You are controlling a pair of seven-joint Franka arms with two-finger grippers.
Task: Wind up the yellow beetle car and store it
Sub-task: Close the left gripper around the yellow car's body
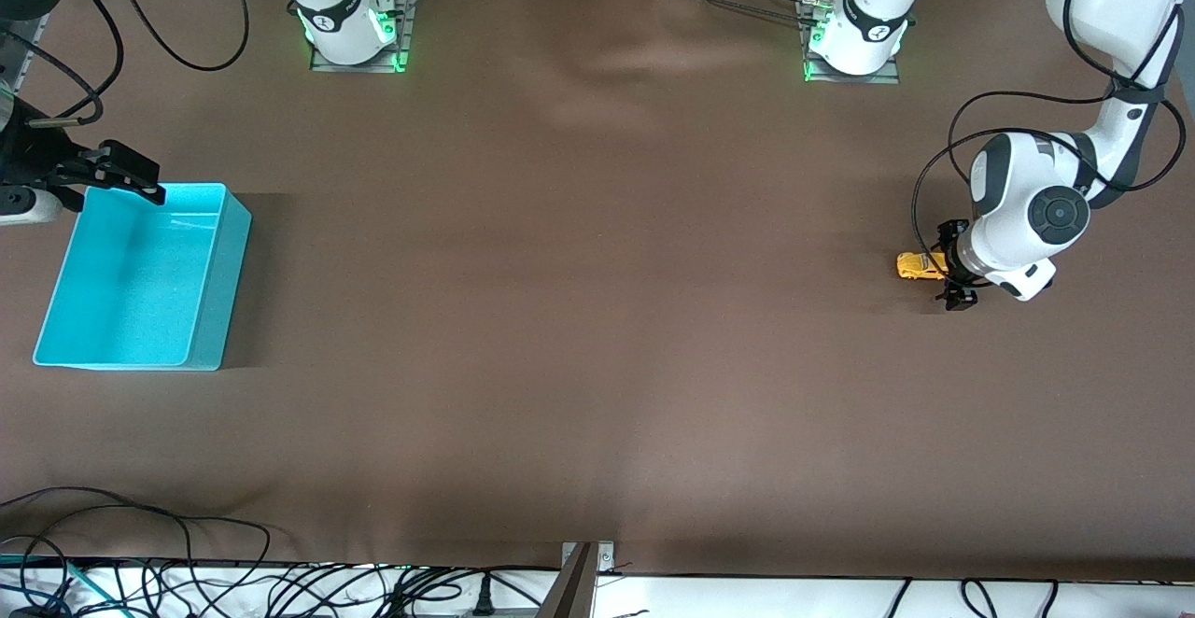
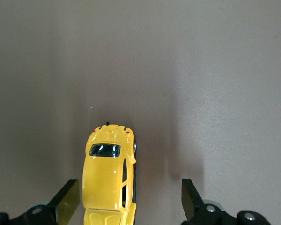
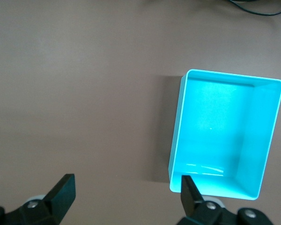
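One yellow beetle car (image 1: pixel 919 265) (upright), lengthwise along the table.

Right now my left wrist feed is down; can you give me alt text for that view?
The yellow beetle car sits on the brown table between the open fingers of the left gripper, closer to one finger than the other and not yet gripped. Nothing else shows around it.
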